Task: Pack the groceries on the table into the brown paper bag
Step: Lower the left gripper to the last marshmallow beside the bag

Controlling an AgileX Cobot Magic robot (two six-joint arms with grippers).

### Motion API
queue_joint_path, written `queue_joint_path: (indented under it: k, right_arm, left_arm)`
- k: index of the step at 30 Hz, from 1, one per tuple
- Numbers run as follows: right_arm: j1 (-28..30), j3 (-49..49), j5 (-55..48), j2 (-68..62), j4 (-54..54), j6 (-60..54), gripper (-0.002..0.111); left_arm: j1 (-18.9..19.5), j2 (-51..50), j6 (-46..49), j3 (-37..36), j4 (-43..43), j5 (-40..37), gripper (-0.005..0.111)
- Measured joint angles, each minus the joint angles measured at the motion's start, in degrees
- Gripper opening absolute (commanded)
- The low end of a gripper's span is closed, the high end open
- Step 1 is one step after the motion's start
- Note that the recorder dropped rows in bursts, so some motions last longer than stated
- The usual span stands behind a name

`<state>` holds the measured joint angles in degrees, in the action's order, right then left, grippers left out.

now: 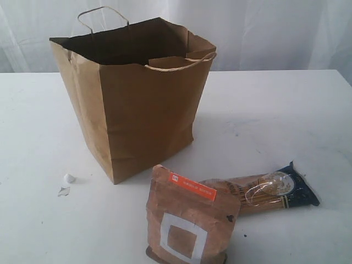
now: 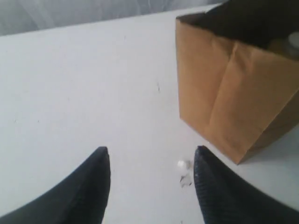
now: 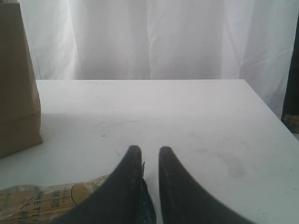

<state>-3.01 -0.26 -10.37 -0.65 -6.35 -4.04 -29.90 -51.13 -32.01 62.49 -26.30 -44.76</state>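
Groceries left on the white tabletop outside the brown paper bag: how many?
2. The brown pouch with a white square stands in front; the blue-ended spaghetti pack lies to its right. Others may be hidden inside the brown paper bag.

small white scraps (image 1: 69, 178) lie near a white curtain (image 1: 264, 33).

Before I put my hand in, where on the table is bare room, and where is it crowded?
Bare: the table left of the brown paper bag, beyond the white scraps, and right of the bag, behind the spaghetti pack. Crowded: the front middle, where the brown pouch with white square stands close by the pack.
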Motion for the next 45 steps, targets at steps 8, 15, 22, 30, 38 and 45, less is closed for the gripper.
queue_joint_path:
  k: [8,15,22,30,38,45]
  right_arm:
    - [0.0,0.0,0.0,0.0,0.0,0.0,0.014]
    - [0.0,0.0,0.0,0.0,0.0,0.0,0.014]
    - [0.0,0.0,0.0,0.0,0.0,0.0,0.014]
    - [0.0,0.0,0.0,0.0,0.0,0.0,0.014]
    - [0.0,0.0,0.0,0.0,0.0,0.0,0.014]
    - [0.0,0.0,0.0,0.0,0.0,0.0,0.014]
  left_arm:
    - [0.0,0.1,0.0,-8.4,0.0,-4.3,0.058]
    - [0.0,0.1,-4.3,-17.8,3.3,5.8,0.058]
    - [0.0,0.1,-5.2,-26.1,4.9,15.1,0.069]
    - [0.0,-8.4,-8.4,-33.3,2.9,35.0,0.085]
    - [3.4,-18.6,-9.1,-33.3,2.9,40.9,0.085]
    - [9.2,-27.4,-8.0,-28.5,2.9,41.8,0.085]
